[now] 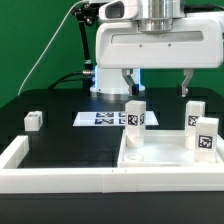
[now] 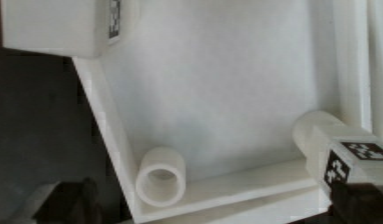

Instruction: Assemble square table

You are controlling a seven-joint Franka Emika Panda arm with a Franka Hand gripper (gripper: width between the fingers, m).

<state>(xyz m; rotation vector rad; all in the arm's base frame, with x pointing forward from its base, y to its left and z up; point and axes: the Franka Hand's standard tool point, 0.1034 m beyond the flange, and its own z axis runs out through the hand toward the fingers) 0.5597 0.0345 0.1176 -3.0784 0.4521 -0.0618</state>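
Note:
The square table top [image 1: 160, 152] is a white rimmed tray lying at the exterior view's lower right. Three white tagged legs stand upright on it: one at its back left corner [image 1: 135, 115], one at the back right [image 1: 193, 112], one nearer on the right [image 1: 205, 138]. Another leg [image 1: 33, 120] lies loose on the black table at the left. My gripper [image 1: 159, 88] hangs open above the top's front edge, between a short white tube and the nearer right leg, holding nothing. The wrist view shows the top [image 2: 214, 90], the short tube end-on [image 2: 161, 180], a tagged leg [image 2: 341, 150] and another leg [image 2: 60, 25].
The marker board [image 1: 100, 118] lies flat behind the top, under the arm. A long white border wall [image 1: 60, 172] runs along the front and left of the work area. A green backdrop and a cable stand behind.

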